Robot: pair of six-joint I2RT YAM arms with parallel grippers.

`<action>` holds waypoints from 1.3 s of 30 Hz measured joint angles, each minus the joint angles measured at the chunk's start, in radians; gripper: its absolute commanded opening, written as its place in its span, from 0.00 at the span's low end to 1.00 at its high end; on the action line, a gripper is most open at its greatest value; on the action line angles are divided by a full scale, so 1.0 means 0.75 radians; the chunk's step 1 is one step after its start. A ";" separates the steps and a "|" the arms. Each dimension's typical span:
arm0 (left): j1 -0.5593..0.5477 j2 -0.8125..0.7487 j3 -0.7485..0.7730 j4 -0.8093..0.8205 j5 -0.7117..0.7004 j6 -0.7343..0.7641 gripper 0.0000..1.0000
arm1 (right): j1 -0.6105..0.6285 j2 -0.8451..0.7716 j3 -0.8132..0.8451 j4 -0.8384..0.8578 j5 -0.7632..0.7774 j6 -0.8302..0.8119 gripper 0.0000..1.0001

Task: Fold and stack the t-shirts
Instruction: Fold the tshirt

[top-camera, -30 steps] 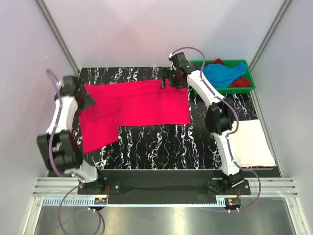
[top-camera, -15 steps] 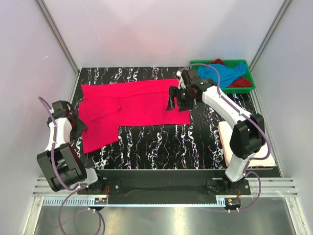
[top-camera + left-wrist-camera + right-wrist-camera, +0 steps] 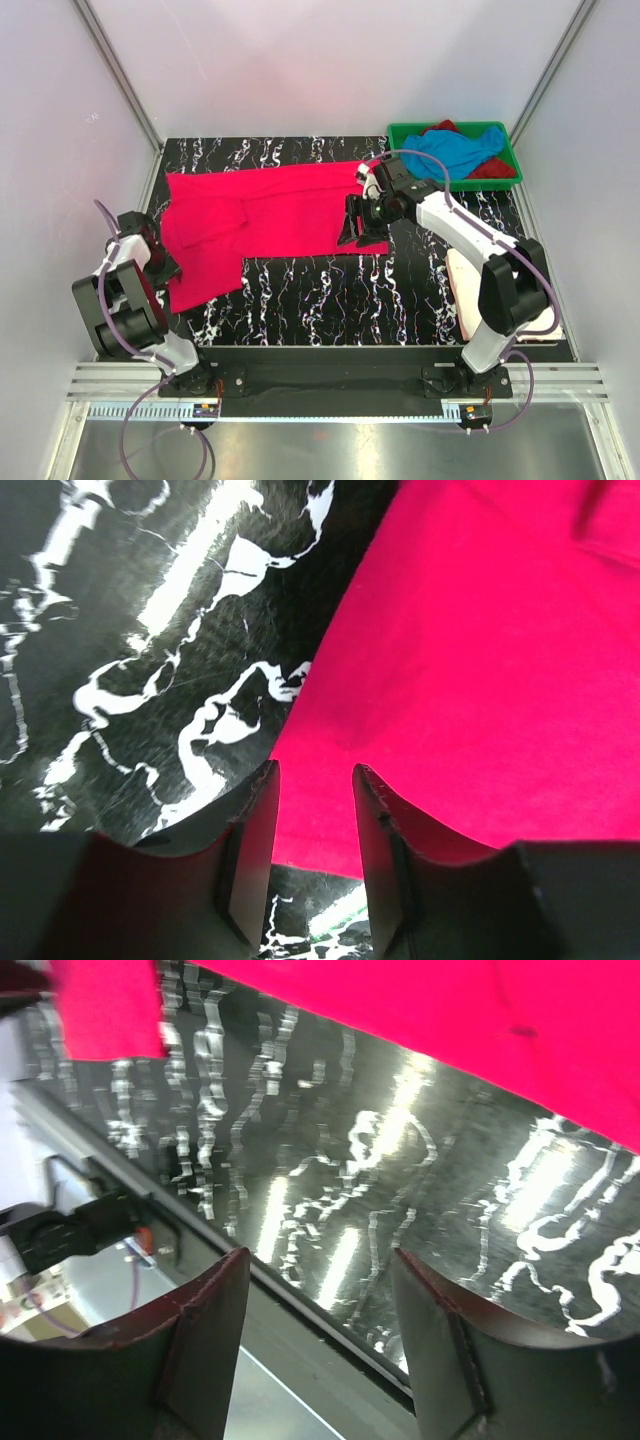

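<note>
Where pale walls [image 3: 300,70] enclose the black, white-veined counter [image 3: 330,290], the hot pink t-shirt [image 3: 270,215] lies spread; left pincer [image 3: 315,780] and right pincer [image 3: 320,1270] stand released, empty.

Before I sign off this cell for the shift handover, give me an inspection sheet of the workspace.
Surface: black, white-veined table.
Job's things: hot pink t-shirt spread flat, far left; white t-shirt folded, near right, partly under the right arm; sky blue t-shirt and dark red t-shirt bunched in the green tray, far right.
Clutter: nothing seen.
Grippers: left gripper open over the hot pink t-shirt's near left edge; right gripper open at its near right edge.
Cables: purple cables loop off both arms.
Surroundings: pale walls on three sides.
</note>
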 measured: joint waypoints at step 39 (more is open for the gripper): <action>0.026 -0.348 -0.207 0.052 0.036 -0.362 0.00 | -0.265 0.105 -0.255 0.117 0.189 0.328 0.63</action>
